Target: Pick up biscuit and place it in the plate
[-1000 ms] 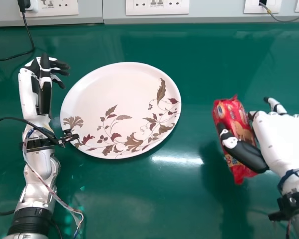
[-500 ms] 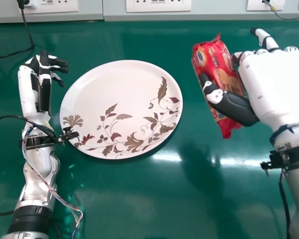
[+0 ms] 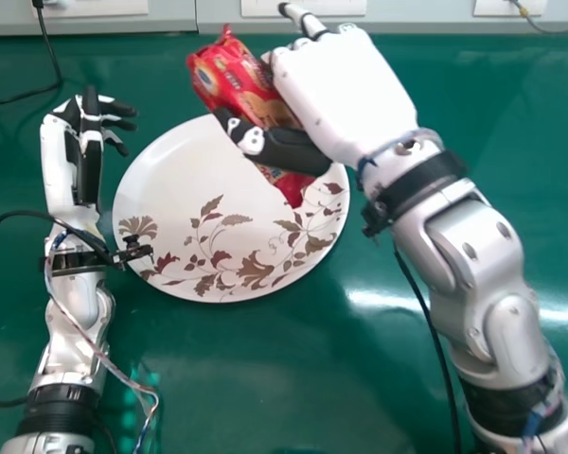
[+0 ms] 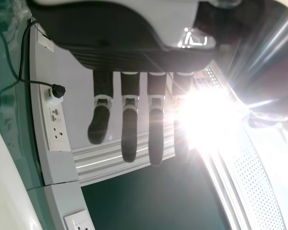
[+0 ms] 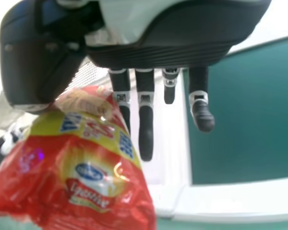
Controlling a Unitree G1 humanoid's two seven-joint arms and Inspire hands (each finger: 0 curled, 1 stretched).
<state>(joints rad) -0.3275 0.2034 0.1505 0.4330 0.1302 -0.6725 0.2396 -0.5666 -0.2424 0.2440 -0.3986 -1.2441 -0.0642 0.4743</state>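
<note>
Head view: biscuit pack (image 3: 229,78) is held at far R part of plate (image 3: 185,180), tilted, top end past plate's far rim, lower end over plate surface. R hand (image 3: 346,95) is just beyond plate's far R rim, thumb across pack face, i.e. pack is grasped; R forearm runs from plate's far R side down to near R. L hand (image 3: 87,142) is just L of plate, released, fingers loosely extended. Table (image 3: 284,378) is under plate; wall sockets (image 3: 303,8) are beyond plate's far side. L wrist view: L hand fingers hang straight, i.e. released; plug (image 4: 57,91) w/ black cable (image 4: 22,62) sits in a wall socket. R wrist view: R hand has pack gripped betw. thumb and fingers, red/yellow wrapper (image 5: 86,167) creased; some fingers extend straight past pack.
</note>
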